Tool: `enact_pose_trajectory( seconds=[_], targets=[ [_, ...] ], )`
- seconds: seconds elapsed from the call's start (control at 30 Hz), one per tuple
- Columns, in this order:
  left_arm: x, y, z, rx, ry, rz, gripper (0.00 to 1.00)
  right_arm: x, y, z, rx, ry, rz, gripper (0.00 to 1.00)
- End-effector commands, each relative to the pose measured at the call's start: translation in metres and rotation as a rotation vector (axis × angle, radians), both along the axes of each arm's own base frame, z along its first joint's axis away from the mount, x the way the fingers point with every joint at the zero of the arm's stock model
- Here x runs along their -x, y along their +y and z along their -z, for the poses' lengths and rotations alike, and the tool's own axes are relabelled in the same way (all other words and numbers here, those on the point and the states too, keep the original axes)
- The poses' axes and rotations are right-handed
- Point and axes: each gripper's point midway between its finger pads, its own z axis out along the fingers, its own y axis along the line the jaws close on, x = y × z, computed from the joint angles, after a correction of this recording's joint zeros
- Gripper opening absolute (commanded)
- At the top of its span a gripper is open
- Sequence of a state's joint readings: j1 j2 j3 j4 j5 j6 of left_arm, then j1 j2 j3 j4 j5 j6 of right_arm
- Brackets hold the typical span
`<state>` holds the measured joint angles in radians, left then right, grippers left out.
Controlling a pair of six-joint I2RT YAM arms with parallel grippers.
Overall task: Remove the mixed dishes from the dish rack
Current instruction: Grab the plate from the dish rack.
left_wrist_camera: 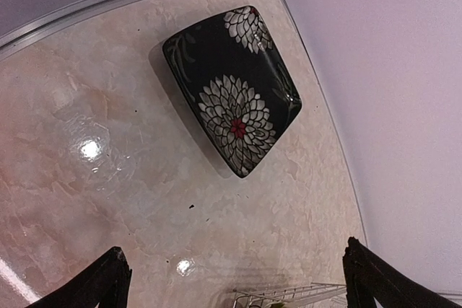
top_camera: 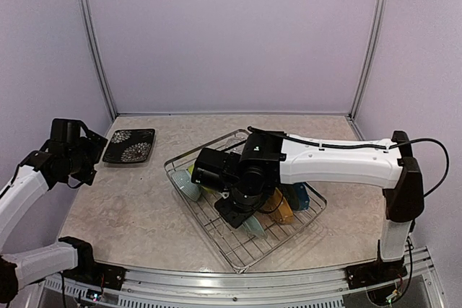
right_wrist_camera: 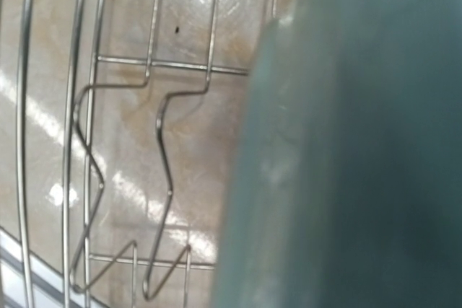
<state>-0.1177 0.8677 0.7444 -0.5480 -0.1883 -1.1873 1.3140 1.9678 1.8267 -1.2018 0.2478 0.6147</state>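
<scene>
Watch the lift out of the dish rack (top_camera: 206,230): the right tool (top_camera: 240,214) sits down among upright dishes at the middle of the basket. The pale teal plate (right_wrist_camera: 346,149) fills the right wrist view at very close range, so I judge a pinch that lands too shallow on the glazed rim could let the plate slide out and drop back onto the wires. A pull that is not straight up could also hook the plate on a tine and drag the whole rack across the surface (top_camera: 130,207). It could equally tip the plate into the orange-dotted plate (top_camera: 281,207), which stands just beside the tool at about three o'clock, with a blue dish (top_camera: 297,196) close behind it. You cannot tell from these views whether the right tool is spread, clenched or already grasping the teal plate, because its fingers are hidden by the arm from above and do not show in its own camera. The left tool (left_wrist_camera: 236,254) is released, its fingers (left_wrist_camera: 115,279) spread wide with nothing between them. It hangs over bare surface near the black square plate (top_camera: 130,146), which lies flat outside the rack at roughly ten o'clock from it. The rest of the dishes stand inside the basket.
</scene>
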Motion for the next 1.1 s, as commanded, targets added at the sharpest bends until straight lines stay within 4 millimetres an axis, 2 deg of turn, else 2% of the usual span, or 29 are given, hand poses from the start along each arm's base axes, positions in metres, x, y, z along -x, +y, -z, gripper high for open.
enact_pose_trajectory(
  seconds=[0.0, 0.3, 0.53, 1.07],
  targets=[
    [0.000, -0.003, -0.001, 0.004, 0.007, 0.011, 0.99, -0.001, -0.002, 0.005, 0.005, -0.005, 0.017, 0.42],
    [-0.006, -0.001, -0.009, -0.008, -0.017, 0.004, 0.99, -0.008, -0.006, -0.004, -0.035, 0.005, 0.040, 0.23],
    [-0.011, -0.002, -0.008, -0.008, -0.009, 0.004, 0.99, -0.013, -0.007, -0.017, -0.082, 0.020, 0.065, 0.11],
    [-0.024, -0.006, -0.011, -0.016, -0.012, 0.021, 0.99, -0.022, 0.001, -0.068, -0.222, -0.010, 0.046, 0.01]
  ],
)
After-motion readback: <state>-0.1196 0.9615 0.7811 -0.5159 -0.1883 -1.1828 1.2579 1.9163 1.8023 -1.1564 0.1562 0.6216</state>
